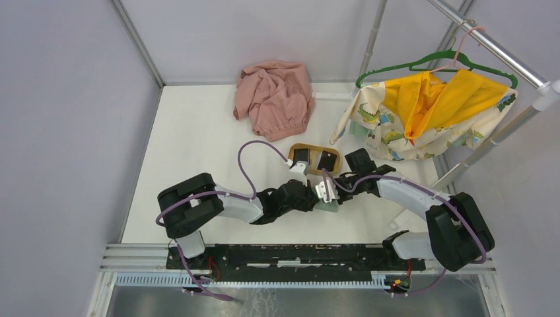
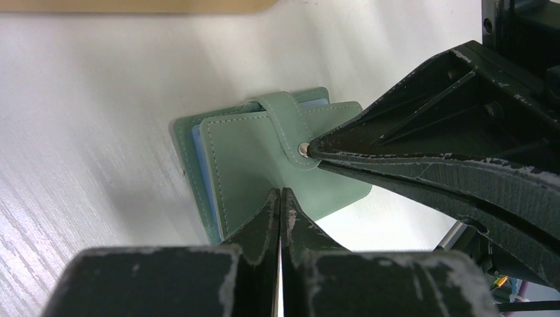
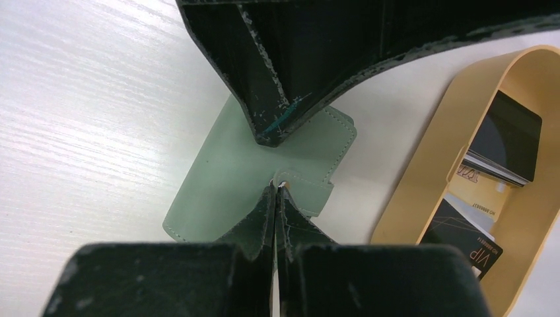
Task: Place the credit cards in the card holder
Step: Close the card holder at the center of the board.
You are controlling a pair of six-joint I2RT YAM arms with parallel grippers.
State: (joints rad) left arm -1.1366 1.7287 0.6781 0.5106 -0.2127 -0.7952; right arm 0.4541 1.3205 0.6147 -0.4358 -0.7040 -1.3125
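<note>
Just in front of the tan tray [image 3: 422,165], the card holder [image 2: 257,165] lies closed on the table [image 2: 86,132], my left gripper [image 2: 280,195] and right gripper [image 3: 276,188] both pinched together, tips on its cover and snap strap [image 2: 287,125]. Looks light, floppy and slick-faced, so I'd grab the strap or a cover edge. Tight here: tray rim and credit cards [image 3: 508,135] just beside, bare table opposite.

In the overhead view the left tool [image 2: 280,198] and right tool [image 3: 276,191] are covering nearly all of the card holder [image 1: 328,207]. The wooden tray [image 3: 416,178] is running off the right wrist view's edge, its wall partly hiding the credit cards [image 3: 465,238].
</note>
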